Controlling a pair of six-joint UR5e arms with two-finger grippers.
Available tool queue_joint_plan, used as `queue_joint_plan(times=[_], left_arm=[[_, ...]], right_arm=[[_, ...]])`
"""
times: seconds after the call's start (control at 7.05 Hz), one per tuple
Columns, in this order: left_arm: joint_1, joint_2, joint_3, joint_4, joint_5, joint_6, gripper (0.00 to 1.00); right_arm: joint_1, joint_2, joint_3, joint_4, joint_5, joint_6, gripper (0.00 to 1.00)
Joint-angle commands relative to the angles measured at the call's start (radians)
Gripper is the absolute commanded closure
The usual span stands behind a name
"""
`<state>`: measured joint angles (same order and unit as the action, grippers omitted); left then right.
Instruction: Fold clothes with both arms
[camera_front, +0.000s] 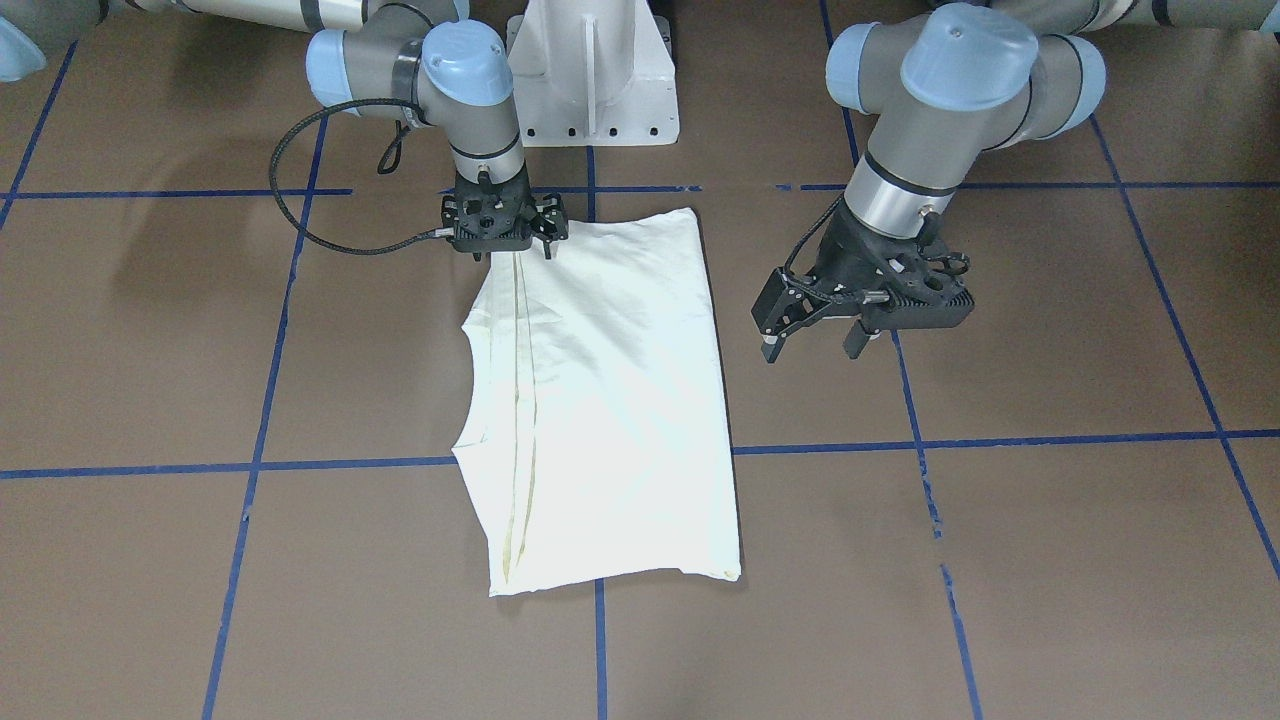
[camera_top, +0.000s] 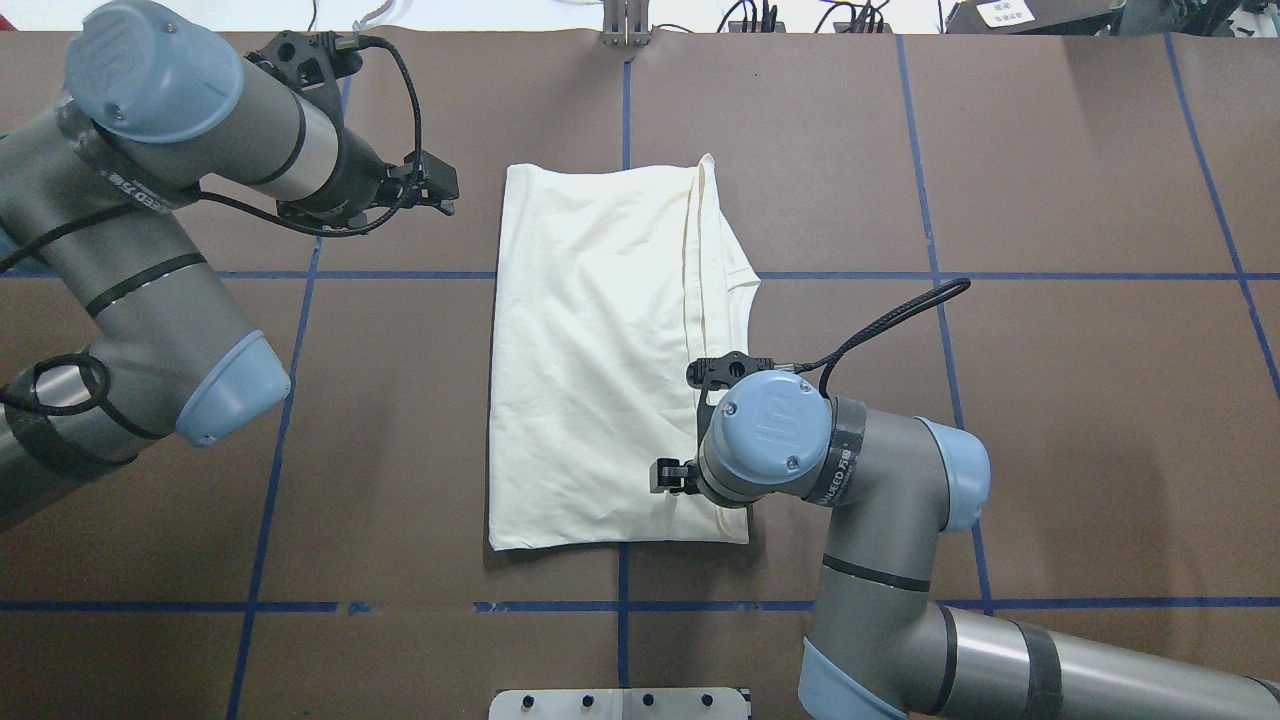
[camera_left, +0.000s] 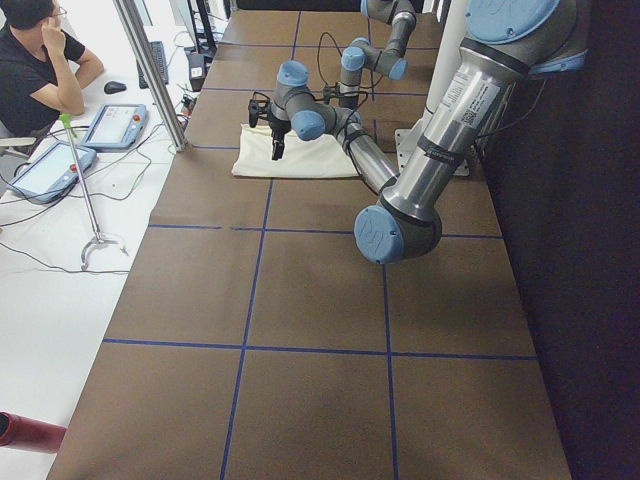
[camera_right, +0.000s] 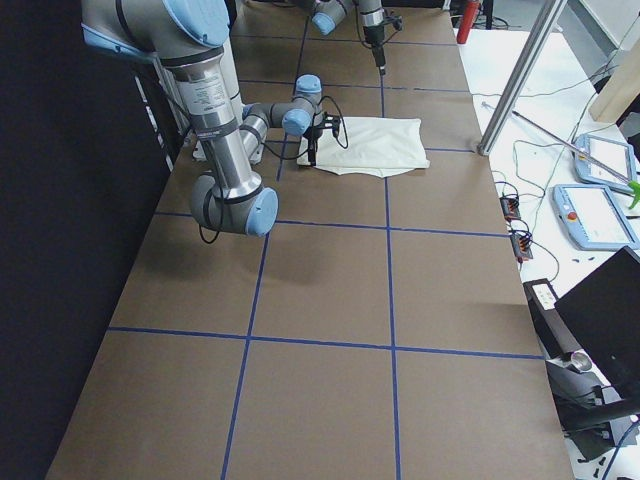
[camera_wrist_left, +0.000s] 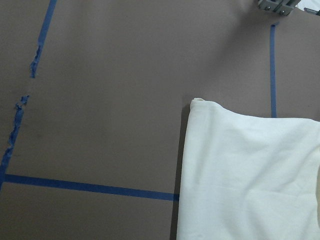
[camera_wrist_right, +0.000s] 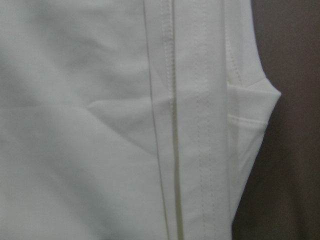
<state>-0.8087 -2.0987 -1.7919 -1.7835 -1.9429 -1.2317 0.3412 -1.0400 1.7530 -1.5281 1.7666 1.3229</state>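
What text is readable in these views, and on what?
"UR": embossed on the blue joint cap of the right arm; the left arm has what looks like the same mark on its cap, fainter.
Print on the right arm's black band: blurred, unreadable.
Sticker on the left arm's silver tube: too small.
White sign at the far edge: too small.
Shirt: no lettering shows.

Folded shirt (camera_wrist_right: 125, 120), seams showing.

Grey arms (camera_top: 872, 610), light-blue joint caps (camera_top: 775, 425)
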Motion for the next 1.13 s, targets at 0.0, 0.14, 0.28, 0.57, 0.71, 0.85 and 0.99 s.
queue_joint_plan(times=[0.0,0.14,0.28,0.57,0.71,0.85,0.99], left_arm=[[0.002,0.005,-0.006,0.001,-0.004,0.0,0.0],[0.003,0.005,-0.004,0.001,-0.004,0.0,0.0],[0.006,0.005,-0.004,0.001,-0.004,-0.002,0.0],[0.006,0.005,0.005,-0.005,-0.004,-0.003,0.0],[0.011,0.005,0.006,-0.005,-0.004,-0.005,0.0],[0.02,0.005,0.009,-0.005,-0.004,-0.005,0.0],[0.02,0.005,0.009,-0.008,-0.004,-0.005,0.0]], right_arm=[[-0.01,0.006,0.0,-0.075,0.005,-0.037,0.0],[-0.01,0.0,-0.001,-0.075,0.007,-0.044,0.0],[-0.007,-0.005,-0.001,-0.078,0.01,-0.05,0.0],[-0.002,-0.005,0.022,-0.133,0.011,-0.071,0.0],[-0.001,-0.006,0.042,-0.167,0.011,-0.086,0.0],[0.001,-0.009,0.051,-0.182,0.011,-0.091,0.0],[-0.001,-0.02,0.051,-0.184,0.011,-0.091,0.0]])
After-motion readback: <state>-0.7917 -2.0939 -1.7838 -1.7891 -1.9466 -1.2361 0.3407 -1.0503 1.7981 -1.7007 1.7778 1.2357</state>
